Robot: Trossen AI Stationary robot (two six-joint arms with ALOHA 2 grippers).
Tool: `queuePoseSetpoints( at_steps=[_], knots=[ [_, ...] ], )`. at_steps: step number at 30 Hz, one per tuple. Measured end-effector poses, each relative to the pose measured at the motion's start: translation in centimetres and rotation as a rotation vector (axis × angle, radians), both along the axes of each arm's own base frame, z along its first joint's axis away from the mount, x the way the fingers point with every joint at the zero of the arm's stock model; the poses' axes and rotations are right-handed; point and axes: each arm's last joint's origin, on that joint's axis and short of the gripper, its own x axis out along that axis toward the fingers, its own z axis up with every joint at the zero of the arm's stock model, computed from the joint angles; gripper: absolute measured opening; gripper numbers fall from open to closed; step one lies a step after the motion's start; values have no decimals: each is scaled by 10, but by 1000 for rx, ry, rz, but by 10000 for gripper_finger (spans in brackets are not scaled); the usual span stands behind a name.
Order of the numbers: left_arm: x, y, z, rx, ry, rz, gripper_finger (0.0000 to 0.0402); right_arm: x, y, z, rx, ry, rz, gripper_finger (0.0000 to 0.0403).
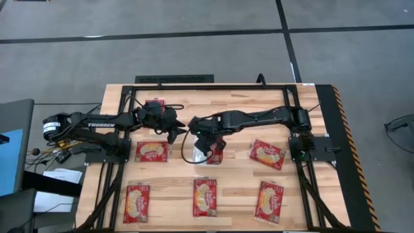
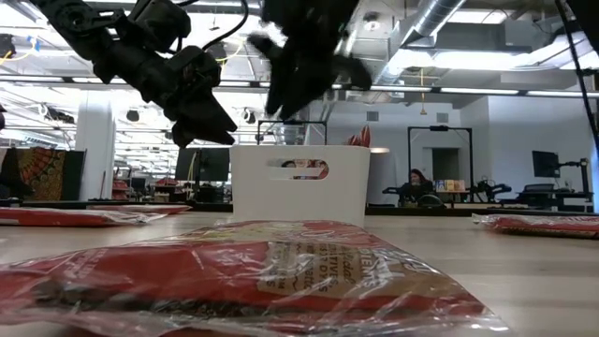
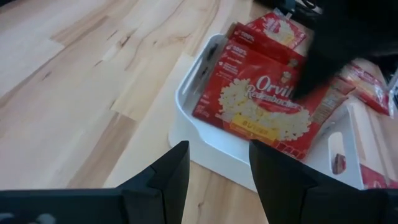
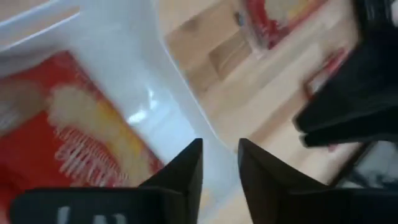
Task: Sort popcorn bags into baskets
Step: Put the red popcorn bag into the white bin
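Observation:
The white basket (image 1: 196,157) (image 2: 299,183) stands mid-table and holds several red popcorn packets (image 3: 261,93) (image 4: 74,124); the top one leans on the basket's wall, and a corner (image 2: 358,139) pokes above the rim. My right gripper (image 1: 208,144) (image 4: 219,168) hovers over the basket, pointing down, its fingers slightly apart and empty. My left gripper (image 1: 174,133) (image 3: 217,168) is open and empty, raised just left of the basket and facing it. More packets lie flat on the table (image 1: 152,152) (image 1: 267,154).
Three packets lie in a row near the table's near edge (image 1: 136,202) (image 1: 206,197) (image 1: 269,200); the middle one fills the foreground of the low view (image 2: 253,271). Another red packet (image 1: 155,103) lies toward the far edge behind the left arm. The two grippers are close together above the basket.

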Motion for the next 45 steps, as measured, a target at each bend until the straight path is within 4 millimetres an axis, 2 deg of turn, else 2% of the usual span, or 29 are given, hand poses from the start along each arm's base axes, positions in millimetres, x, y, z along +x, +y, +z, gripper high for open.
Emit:
queuePoseSetpoints(
  at_steps=[4, 7, 10, 14, 19, 23, 28, 33, 36, 41, 45],
  knots=[
    [2, -6, 0, -2, -5, -27, 153, 3, -4, -10, 26, 20, -82, 54],
    [5, -14, 3, 34, -29, -65, 153, -2, -9, -8, 44, 45, -155, 14],
    [10, -25, 8, 106, -79, -97, 153, -13, -13, 10, 73, 23, -230, 13],
    [14, -39, 12, 147, -120, -127, 145, -33, -27, 43, 202, -39, -387, 12],
    [18, -53, 5, 179, -76, -107, 79, -70, -47, 74, 364, -209, -561, 9],
    [33, -61, -3, 183, -30, -128, 14, -100, -51, 76, 448, -307, -671, 7],
    [68, -64, -1, 220, 56, -180, 15, -132, -50, 58, 559, -368, -823, 5],
    [100, -64, -2, 257, 281, -238, 21, -154, -47, 21, 671, -365, -999, 8],
    [116, -64, -5, 259, 404, -293, 18, -160, -41, 0, 728, -386, -1050, 4],
    [132, -65, -10, 253, 537, -359, 8, -172, -33, -22, 787, -423, -1099, 9],
    [138, -62, -11, 248, 595, -366, 2, -178, -29, -40, 844, -471, -1131, 5]
  ],
)
